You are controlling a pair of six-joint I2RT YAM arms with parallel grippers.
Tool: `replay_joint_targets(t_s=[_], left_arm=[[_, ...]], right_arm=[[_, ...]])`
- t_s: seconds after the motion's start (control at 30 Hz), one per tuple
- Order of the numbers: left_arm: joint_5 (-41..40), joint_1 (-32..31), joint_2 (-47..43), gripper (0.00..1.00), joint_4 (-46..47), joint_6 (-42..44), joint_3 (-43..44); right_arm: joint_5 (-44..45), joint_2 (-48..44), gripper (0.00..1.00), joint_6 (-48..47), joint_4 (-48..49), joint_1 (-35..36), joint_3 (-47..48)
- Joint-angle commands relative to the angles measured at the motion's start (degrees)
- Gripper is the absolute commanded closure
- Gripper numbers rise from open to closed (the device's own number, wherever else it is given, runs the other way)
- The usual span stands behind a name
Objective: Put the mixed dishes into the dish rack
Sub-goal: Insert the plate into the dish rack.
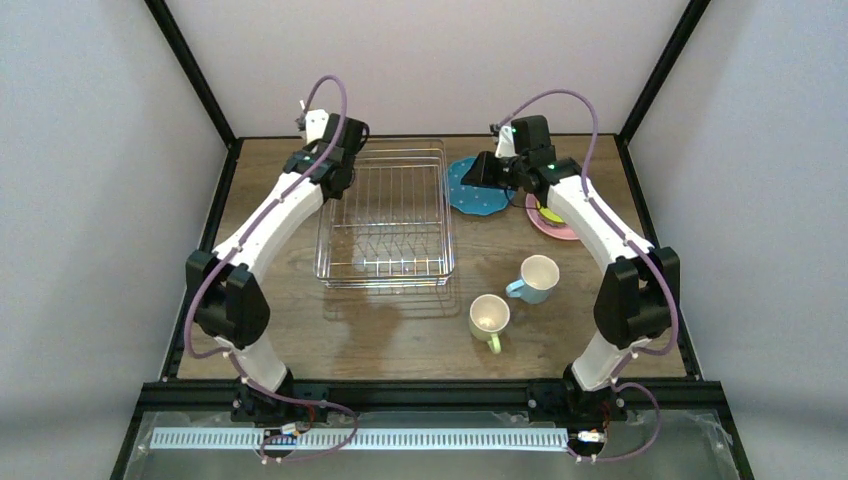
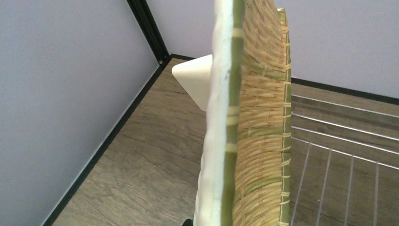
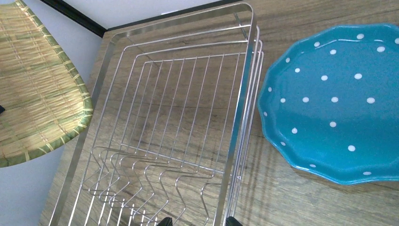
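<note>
Two mugs stood nearest on the wood-grain tabletop (image 1: 400, 345), both smooth, glossy cylinders with one loop handle each. One was a pale yellow-green mug (image 1: 489, 318). The other, just beyond it to the right, was a light-blue mug (image 1: 537, 278) with a cream inside; the pair were close but apart.

Farther back and to the left lay one dish rack (image 1: 385, 215), a rectangular basket of thin silver wire with low sides. It was see-through to the wood and had a row of zigzag dividers at its near end.

Three plates could be counted. A pink plate (image 1: 556, 228), round and flat, lay right of the rack, partly covered by the right arm (image 1: 600, 235). A teal dotted plate (image 3: 329, 103), glossy with white spots and a wavy rim, lay flat just beside the rack's right side. The tan woven-look plate (image 2: 263, 122) had a basket-weave face with green bands and a white back. It stood upright on edge, lifted off the tabletop at the rack's far-left corner.

The left arm (image 1: 270, 225) stretched forward from its base with the elbow raised. The left fingers (image 1: 338, 180) were clamped on that woven plate. The right arm reached forward likewise, its wrist turned leftward over the teal plate. The right fingers (image 3: 165, 220) were apart, gripping nothing, above the rack's right side.
</note>
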Motion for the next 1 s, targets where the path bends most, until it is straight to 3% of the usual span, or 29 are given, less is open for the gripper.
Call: replay_joint_targets(t_s=[0.0, 0.4, 0.97], left_arm=[[-7.43, -1.44, 1.73, 0.97, 0.74, 2.07, -0.37], [-11.63, -3.13, 2.43, 0.97, 5.90, 6.00, -5.85], [-8.87, -3.02, 0.83, 0.97, 18.23, 14.16, -14.14]], right_arm=[[0.42, -1.99, 0.36, 0.60, 2.53, 0.43, -2.08], [-0.14, -2.27, 0.36, 0.95, 4.17, 0.40, -4.40], [0.10, -2.34, 0.36, -0.49, 4.32, 0.37, -5.87]])
